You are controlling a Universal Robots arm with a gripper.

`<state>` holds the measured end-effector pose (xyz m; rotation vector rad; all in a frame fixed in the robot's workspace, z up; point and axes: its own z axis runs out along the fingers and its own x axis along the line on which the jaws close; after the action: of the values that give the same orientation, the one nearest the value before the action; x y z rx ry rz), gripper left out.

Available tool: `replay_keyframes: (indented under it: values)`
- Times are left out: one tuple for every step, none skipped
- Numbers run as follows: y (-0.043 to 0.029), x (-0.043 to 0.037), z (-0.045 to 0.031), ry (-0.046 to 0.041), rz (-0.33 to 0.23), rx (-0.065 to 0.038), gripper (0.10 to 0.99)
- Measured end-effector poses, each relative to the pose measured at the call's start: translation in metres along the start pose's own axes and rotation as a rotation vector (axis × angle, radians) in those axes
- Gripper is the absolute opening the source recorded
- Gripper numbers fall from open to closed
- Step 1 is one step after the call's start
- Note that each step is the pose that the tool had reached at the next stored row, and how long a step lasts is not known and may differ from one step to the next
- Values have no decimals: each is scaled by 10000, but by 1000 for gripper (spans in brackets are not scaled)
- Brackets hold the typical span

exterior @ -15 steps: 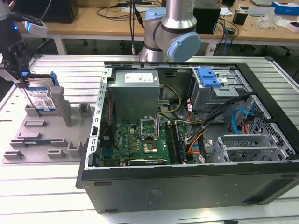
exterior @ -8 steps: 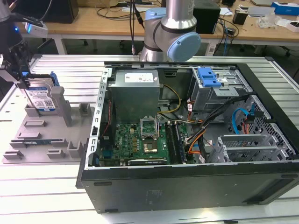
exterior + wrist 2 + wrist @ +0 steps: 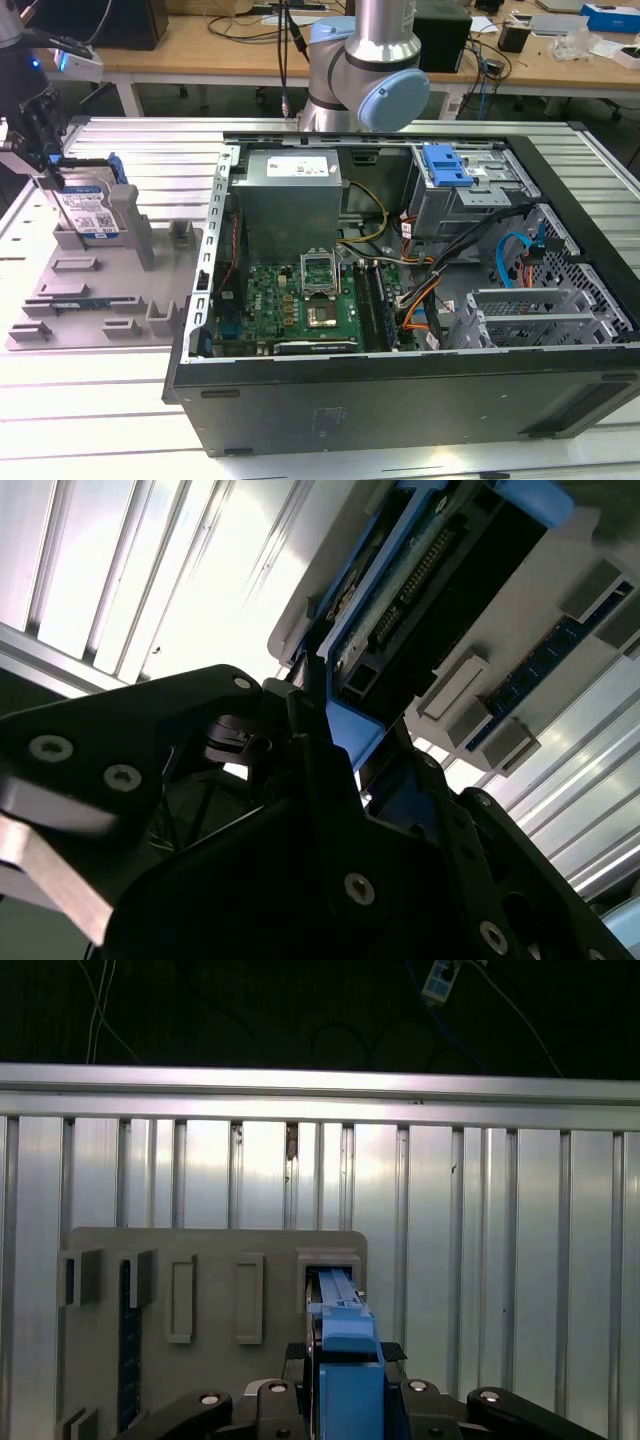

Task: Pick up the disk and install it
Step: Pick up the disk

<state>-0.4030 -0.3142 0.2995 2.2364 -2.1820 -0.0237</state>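
Disk [image 3: 88,212] on edge in its grey fixture [image 3: 100,290], with the gripper [image 3: 48,165] down over its upper rail.

In the exterior view the disk stands upright in a fixture slot at the exterior view's left, label face showing. The gripper sits directly above it, and the open computer case [image 3: 400,400] and its drive cage [image 3: 470,190] lie well apart to the exterior view's right. In the second wrist view the black fingers [image 3: 312,695] sit on the blue carrier rail, with the drive's connector edge [image 3: 420,580] beyond them, down in the fixture. In the first wrist view the disk shows edge-on, its thin edge running straight out between the fingers [image 3: 393,1351]. They flank its thickness with no gap visible, so I judge them pinched on the rail, with the disk not yet lifted from its slot.
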Motion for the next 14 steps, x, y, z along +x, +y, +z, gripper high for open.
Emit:
replay_keyframes:
  values:
    - [0, 0, 0, -1, 0, 0, 369]
    - [0, 0, 0, 0, 0, 0, 369]
    - [0, 0, 0, 0, 0, -1, 369]
    - [0, 0, 0, 0, 0, -1, 369]
    - [0, 0, -1, -2, 0, 3, 369]
    - [0, 0, -18, -3, 0, 6, 369]
    - [1, 0, -33, -2, 0, 1, 369]
    - [1, 0, -45, -2, 0, 3, 369]
    - [2, 0, -67, -1, 0, 1, 369]
    - [2, 0, -95, -1, 1, 1, 369]
    - [3, 0, -126, -1, 1, 1, 369]
    - [4, 0, -166, -1, 0, 0, 369]
    - [5, 0, -200, -1, 1, 2, 369]
    - [6, 0, -271, -1, 0, 1, 369]
